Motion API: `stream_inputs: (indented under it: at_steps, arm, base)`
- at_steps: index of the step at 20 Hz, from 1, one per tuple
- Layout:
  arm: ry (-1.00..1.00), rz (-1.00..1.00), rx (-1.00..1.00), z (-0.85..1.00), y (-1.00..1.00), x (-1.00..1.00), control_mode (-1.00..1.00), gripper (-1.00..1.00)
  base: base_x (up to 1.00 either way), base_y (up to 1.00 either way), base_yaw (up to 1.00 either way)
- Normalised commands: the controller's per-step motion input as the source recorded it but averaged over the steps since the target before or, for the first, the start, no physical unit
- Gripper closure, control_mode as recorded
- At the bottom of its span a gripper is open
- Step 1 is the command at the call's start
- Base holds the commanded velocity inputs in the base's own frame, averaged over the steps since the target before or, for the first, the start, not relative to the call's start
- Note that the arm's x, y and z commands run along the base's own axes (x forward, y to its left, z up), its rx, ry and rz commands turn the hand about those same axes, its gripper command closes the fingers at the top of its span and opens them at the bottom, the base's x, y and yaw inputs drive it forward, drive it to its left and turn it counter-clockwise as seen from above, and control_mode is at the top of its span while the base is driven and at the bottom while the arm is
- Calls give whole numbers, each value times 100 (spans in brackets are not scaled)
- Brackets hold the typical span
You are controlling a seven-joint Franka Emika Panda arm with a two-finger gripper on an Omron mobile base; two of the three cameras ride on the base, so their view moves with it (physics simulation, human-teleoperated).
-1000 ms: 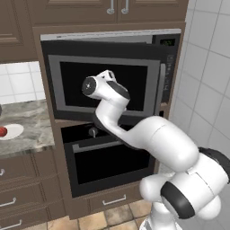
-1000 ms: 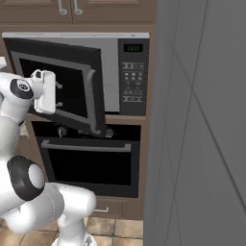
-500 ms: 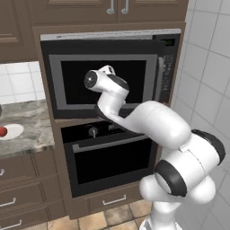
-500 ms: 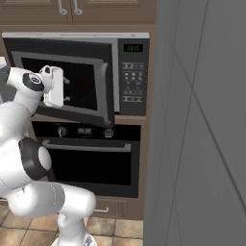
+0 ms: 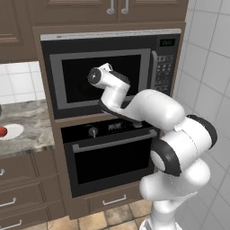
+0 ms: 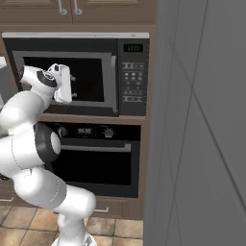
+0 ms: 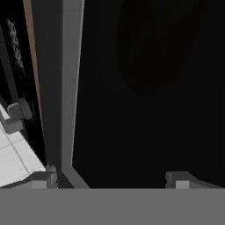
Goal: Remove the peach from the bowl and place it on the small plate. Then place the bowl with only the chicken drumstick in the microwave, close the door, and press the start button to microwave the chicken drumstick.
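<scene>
The microwave [image 5: 112, 72] has its door [image 6: 72, 81] flat in its frame. My gripper [image 7: 112, 179] is open, its fingertips [image 7: 46, 178] wide apart and right up against the dark door glass [image 7: 145, 88]. In the base views the hand [image 5: 104, 74] rests on the middle of the door, far from the control panel [image 6: 133, 81]. The bowl and drumstick are hidden behind the dark glass. A red peach [image 5: 2, 131] lies on the small white plate [image 5: 13, 131] on the counter at far left.
A built-in oven [image 5: 110, 152] with a bar handle sits right under the microwave. Cabinets hang above and drawers [image 5: 18, 197] stand below the marble counter [image 5: 27, 139]. A tall grey panel [image 6: 202, 125] blocks the right side.
The microwave door has swung from partly open to flat against its frame, with my hand following it inward and to the right.
</scene>
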Motion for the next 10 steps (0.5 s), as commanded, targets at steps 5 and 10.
stream_inputs:
  at_steps: [5, 10]
  arm:
    - [2, 12, 0, -31, 0, 55, -100, -100]
    - [16, 9, 0, -42, 0, 16, -100, -100]
  base:
    - [0, 0, 0]
    - [0, 0, 0]
